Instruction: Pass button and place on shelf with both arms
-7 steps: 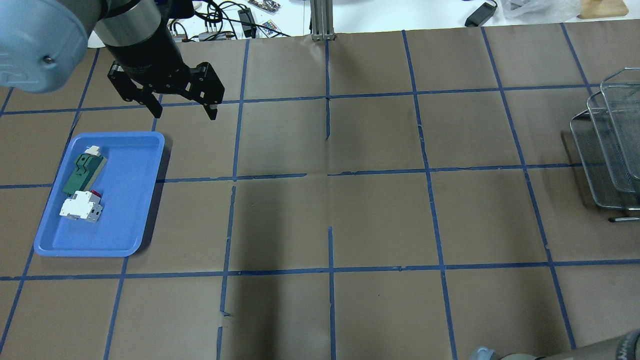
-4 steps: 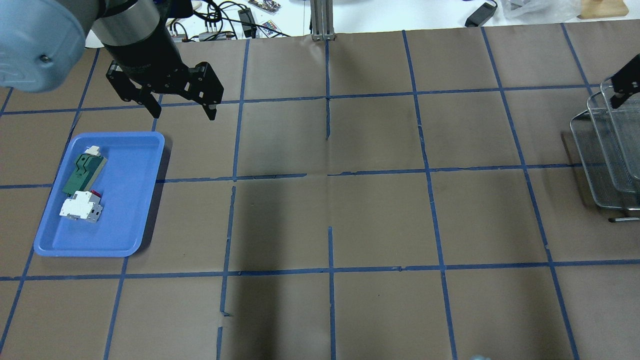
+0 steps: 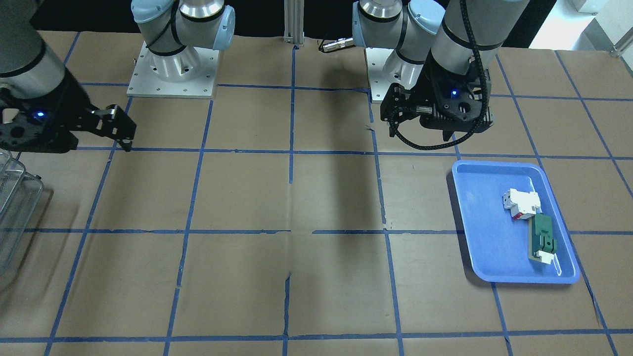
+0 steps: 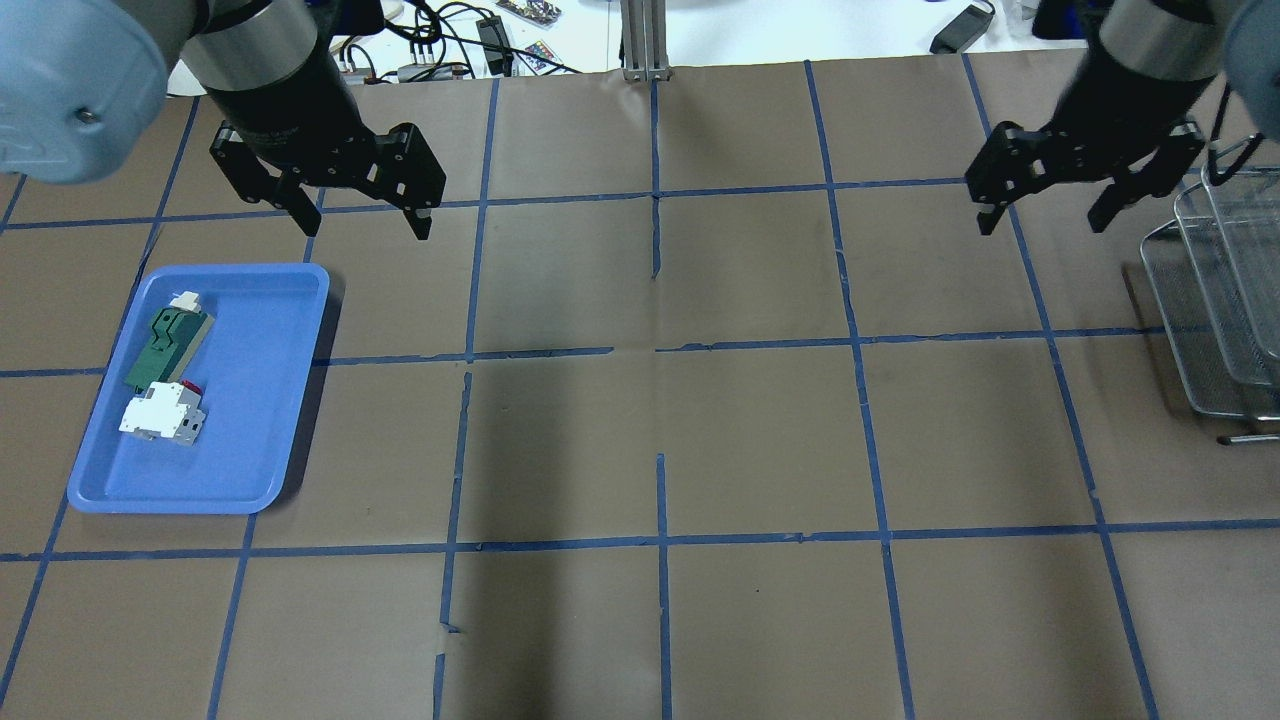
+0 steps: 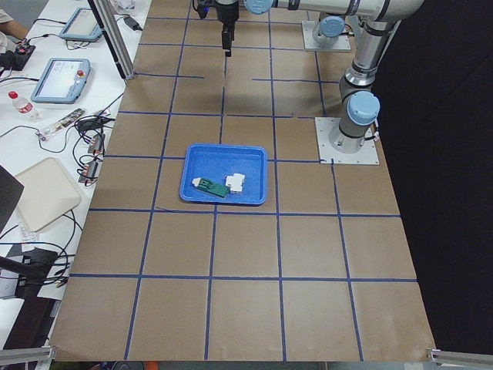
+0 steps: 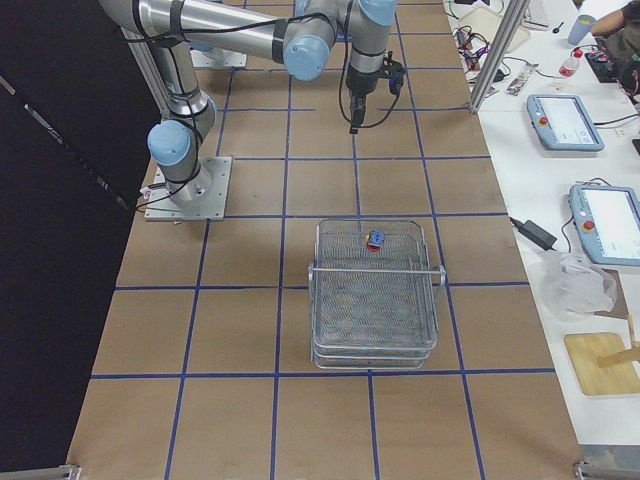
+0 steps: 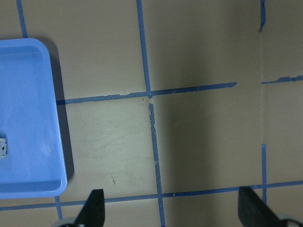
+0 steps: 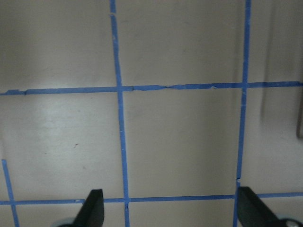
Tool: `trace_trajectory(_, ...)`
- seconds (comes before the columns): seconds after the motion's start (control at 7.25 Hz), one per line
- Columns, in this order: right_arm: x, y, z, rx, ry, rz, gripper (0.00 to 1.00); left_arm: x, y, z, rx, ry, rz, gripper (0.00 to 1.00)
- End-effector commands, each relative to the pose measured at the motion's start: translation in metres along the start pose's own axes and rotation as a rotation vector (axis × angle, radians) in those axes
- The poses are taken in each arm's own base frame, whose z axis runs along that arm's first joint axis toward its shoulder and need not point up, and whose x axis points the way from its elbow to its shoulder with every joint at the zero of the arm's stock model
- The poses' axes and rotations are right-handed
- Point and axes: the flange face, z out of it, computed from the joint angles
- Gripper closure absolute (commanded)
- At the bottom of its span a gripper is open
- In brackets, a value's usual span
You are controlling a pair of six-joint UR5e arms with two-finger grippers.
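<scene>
The button (image 6: 375,240), red cap with a blue rear, lies in the top level of the wire shelf (image 6: 375,300) in the exterior right view. The shelf also shows at the right edge of the overhead view (image 4: 1215,300), where the button is out of view. My right gripper (image 4: 1042,224) hangs open and empty above the table just left of the shelf; its wrist view (image 8: 170,208) shows only bare paper. My left gripper (image 4: 365,228) is open and empty, above the table beyond the blue tray's far right corner, and also shows in its wrist view (image 7: 173,210).
The blue tray (image 4: 250,480) on the left holds a green block (image 4: 168,345) and a white-and-red block (image 4: 160,412). Brown paper with blue tape lines covers the table. Cables and a metal post lie along the far edge.
My right gripper has come into the overhead view at the shelf's edge and moved left, away from the shelf. The left gripper has hardly moved.
</scene>
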Motion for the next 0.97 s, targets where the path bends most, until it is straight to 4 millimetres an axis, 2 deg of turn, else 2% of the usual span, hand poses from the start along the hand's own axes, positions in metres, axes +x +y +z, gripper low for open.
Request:
trace_trajectory(0.0, -0.045, 0.033, -0.007, -0.019, -0.004, -0.023, 0.00, -0.001, 0.000, 0.000, 0.001, 0.000, -0.001, 0.00)
trace_trajectory(0.28, -0.056, 0.066, 0.017, -0.045, 0.005, -0.015, 0.00, -0.002, 0.000, 0.000, 0.001, 0.000, -0.001, 0.00)
trace_trajectory(0.41, -0.056, 0.074, 0.005, 0.004, 0.000, -0.012, 0.00, -0.002, 0.000, -0.001, 0.002, 0.000, -0.003, 0.00)
trace_trajectory(0.83, -0.057, 0.079, -0.001, 0.018, -0.008, -0.017, 0.00, -0.001, 0.000, -0.001, 0.002, 0.002, -0.001, 0.00)
